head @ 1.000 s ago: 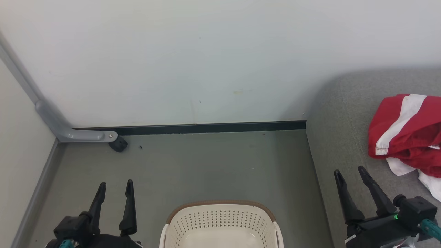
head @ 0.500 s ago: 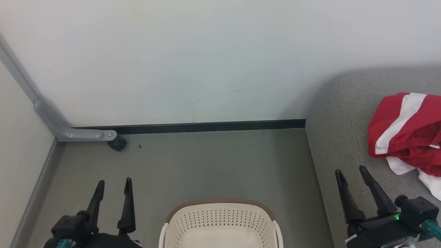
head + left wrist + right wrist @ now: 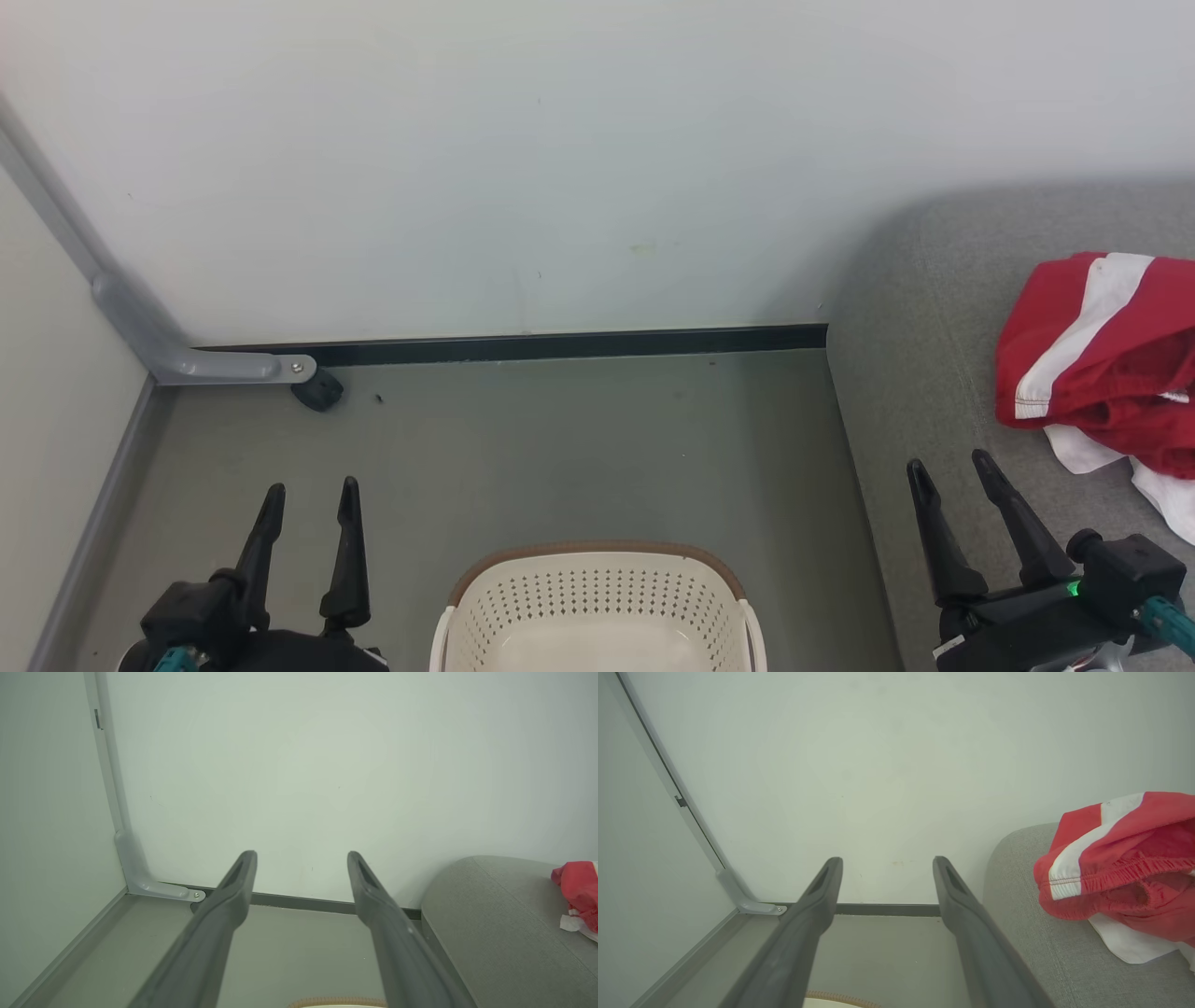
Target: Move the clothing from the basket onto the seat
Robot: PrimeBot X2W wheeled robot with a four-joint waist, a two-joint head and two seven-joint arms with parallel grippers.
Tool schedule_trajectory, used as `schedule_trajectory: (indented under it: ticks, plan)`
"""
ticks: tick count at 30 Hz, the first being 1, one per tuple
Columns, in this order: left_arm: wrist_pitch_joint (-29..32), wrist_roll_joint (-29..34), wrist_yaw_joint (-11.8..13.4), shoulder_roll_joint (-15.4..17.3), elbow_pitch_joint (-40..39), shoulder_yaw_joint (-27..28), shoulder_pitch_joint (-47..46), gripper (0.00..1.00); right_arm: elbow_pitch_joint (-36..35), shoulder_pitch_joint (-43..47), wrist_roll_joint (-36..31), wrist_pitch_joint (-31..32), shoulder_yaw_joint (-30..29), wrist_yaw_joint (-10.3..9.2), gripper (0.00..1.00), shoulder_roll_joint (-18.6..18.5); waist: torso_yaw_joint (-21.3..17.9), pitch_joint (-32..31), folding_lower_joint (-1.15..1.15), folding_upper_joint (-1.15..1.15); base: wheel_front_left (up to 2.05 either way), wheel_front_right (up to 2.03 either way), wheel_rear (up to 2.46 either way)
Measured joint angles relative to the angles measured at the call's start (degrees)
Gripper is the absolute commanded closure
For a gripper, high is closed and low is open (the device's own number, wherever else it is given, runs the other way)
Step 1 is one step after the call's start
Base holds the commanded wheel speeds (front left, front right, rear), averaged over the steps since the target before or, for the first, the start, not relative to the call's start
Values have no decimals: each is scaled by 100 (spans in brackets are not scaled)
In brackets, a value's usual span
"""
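Note:
The cream basket [image 3: 597, 607] with a brown rim stands on the floor at the bottom centre, and what shows of its inside holds nothing. Red clothing [image 3: 1102, 359] with white stripes lies bunched on the grey seat [image 3: 915, 373] at the right; it is also the clothing [image 3: 1120, 858] in the right wrist view and the clothing [image 3: 579, 891] at the left wrist view's edge. My left gripper [image 3: 311, 493] hangs open left of the basket, holding nothing. My right gripper [image 3: 948, 464] is open over the seat's front part, short of the clothing. Both wrist views show spread fingers [image 3: 233, 891] [image 3: 822, 896].
A white wall with a dark baseboard [image 3: 523, 345] closes the far side. A grey bracket [image 3: 187, 359] with a black foot [image 3: 317, 390] sits in the left corner. Grey floor [image 3: 560, 448] lies between the basket and the wall.
The left gripper has crept slightly forward; the picture has shifted a few pixels. Clothing, basket and right gripper stay as they were.

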Motion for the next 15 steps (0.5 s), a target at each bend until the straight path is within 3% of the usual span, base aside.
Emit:
schedule_trajectory:
  ticks: [7, 8, 15]
  plan:
    - [0, 35, -49, -58, 1, 52, 1, 0, 11, 12, -57, 0, -66, 49, 0, 45, -4, -11, 0, 0, 0, 0, 0]
    - [0, 43, -100, -59, 2, 57, 2, 100, 13, 16, -58, 0, -87, 66, 100, 63, -6, -11, 0, -1, 0, 0, 0]
    - [14, 3, -96, -132, 345, -2, 250, 100, 374, 299, -31, 34, 1, 65, 100, 268, -7, -13, 0, 0, 0, 0, 0]
